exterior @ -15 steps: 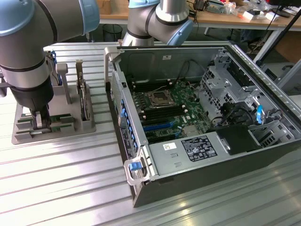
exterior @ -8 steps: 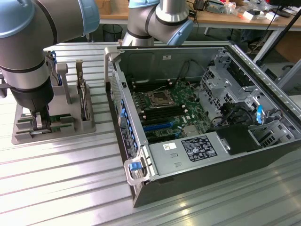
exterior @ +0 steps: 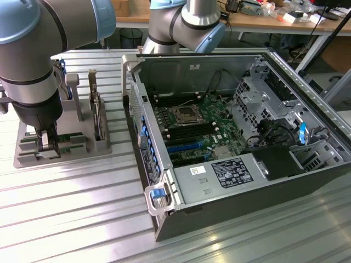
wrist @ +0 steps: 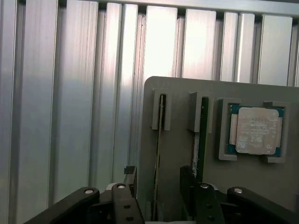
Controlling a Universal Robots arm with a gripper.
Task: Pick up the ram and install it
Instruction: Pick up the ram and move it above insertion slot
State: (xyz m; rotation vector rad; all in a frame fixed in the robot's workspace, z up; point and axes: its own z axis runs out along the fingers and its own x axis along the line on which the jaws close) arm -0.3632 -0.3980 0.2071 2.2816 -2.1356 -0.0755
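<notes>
Exterior view – op: room round the holder [exterior: 23, 159]?
Me: PC case [exterior: 236, 215] close beside it, exterior view's right. My gripper [wrist: 159, 176] jaws apart; ram [wrist: 158, 161] on edge btwn them, card [wrist: 202, 140] just beside one finger.

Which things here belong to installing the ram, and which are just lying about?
Job in hand: ram in the grey holder; open gripper straddling it; motherboard in the open case.
Lying about: processor chip; upright card; black bin; bench clutter.
</notes>
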